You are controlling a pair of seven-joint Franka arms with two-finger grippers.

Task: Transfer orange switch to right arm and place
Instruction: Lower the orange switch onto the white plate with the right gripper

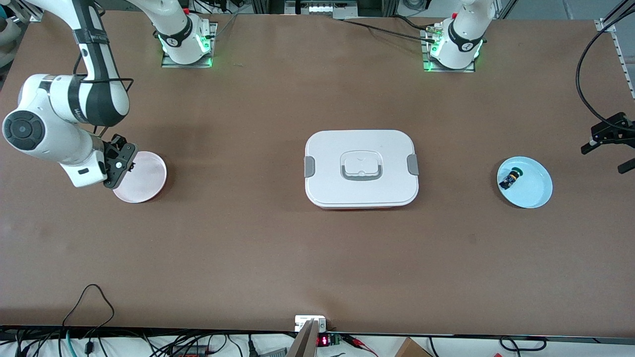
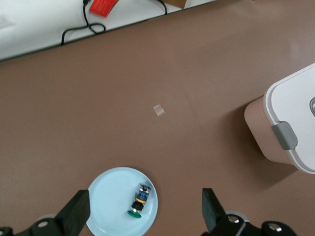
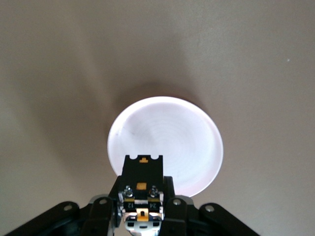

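My right gripper (image 1: 120, 166) hangs well above the edge of the pink plate (image 1: 144, 178) at the right arm's end of the table. In the right wrist view its jaws (image 3: 142, 209) are shut on the orange switch (image 3: 142, 174), a small black body with orange-yellow marks that sticks out over the pink plate (image 3: 182, 142). My left gripper (image 1: 612, 148) is open and empty, high up at the left arm's end of the table. In the left wrist view its fingers (image 2: 74, 214) stand wide apart, with the blue plate (image 2: 110, 196) far below between them.
The blue plate (image 1: 533, 191) holds a black-and-blue switch with a green cap (image 1: 510, 178), which also shows in the left wrist view (image 2: 139, 199). A white lidded box (image 1: 361, 168) stands at the table's middle. Cables lie along the table edge nearest the front camera.
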